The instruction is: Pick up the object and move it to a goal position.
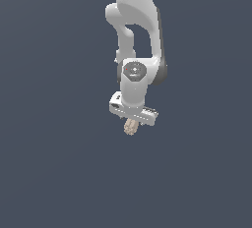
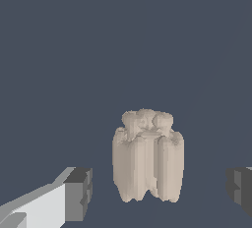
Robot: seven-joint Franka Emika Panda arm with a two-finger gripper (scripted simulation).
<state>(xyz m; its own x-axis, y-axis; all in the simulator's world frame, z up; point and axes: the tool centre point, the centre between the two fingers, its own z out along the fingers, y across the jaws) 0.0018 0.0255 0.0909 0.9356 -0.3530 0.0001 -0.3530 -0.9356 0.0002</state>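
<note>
The object (image 2: 147, 156) is a tan-beige lumpy, ribbed nugget that stands upright on the dark grey surface. In the wrist view it appears between my two fingers, with a clear gap on each side. One dark finger pad (image 2: 78, 192) shows on one side, and the edge of the other pad (image 2: 241, 190) shows on the opposite side. My gripper (image 2: 160, 192) is open and above the object without touching it. In the exterior view the white gripper (image 1: 132, 119) points down and the object (image 1: 130, 128) shows just below its hand.
The flat dark blue-grey surface (image 1: 59, 163) fills both views. The white arm (image 1: 133, 30) rises behind the gripper toward the top of the exterior view. No goal marker shows.
</note>
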